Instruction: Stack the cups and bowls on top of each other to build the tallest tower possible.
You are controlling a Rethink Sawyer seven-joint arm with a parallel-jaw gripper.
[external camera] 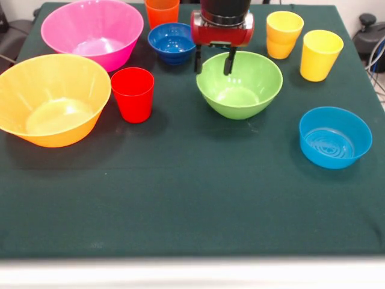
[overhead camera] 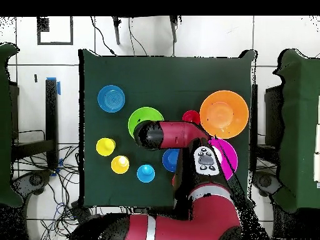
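Bowls and cups all sit apart on the dark green table point(external camera: 192, 198); nothing is stacked, as far as I can see from my screens

Largest first, in the front view. I see the yellow-orange bowl point(external camera: 51, 99) well off to the left of the pincer and nearer the camera. The pink bowl point(external camera: 92, 31) is also left of the pincer, about level with its body. The green bowl point(external camera: 239, 84) lies right under the pincer point(external camera: 213, 62): both dark fingers hang spread apart, with nothing between them, just above the bowl's far rim (I cannot tell if a tip touches the rim). The light blue bowl point(external camera: 334, 137) is right of the pincer and well toward the camera. The dark blue bowl point(external camera: 172, 42) stands just beside the pincer on its left.

Then the cups. Two yellow cups stand to the pincer's right, one point(external camera: 283, 34) near it and the other point(external camera: 320, 55) farther out. The red cup point(external camera: 133, 94) is left of the pincer, between the green and yellow-orange bowls. The orange cup point(external camera: 162, 11) is behind the dark blue bowl, cut by the top edge.

From overhead I also make out the light blue cup point(overhead camera: 145, 173), near the two yellow cups, beside the arm point(overhead camera: 181, 134)
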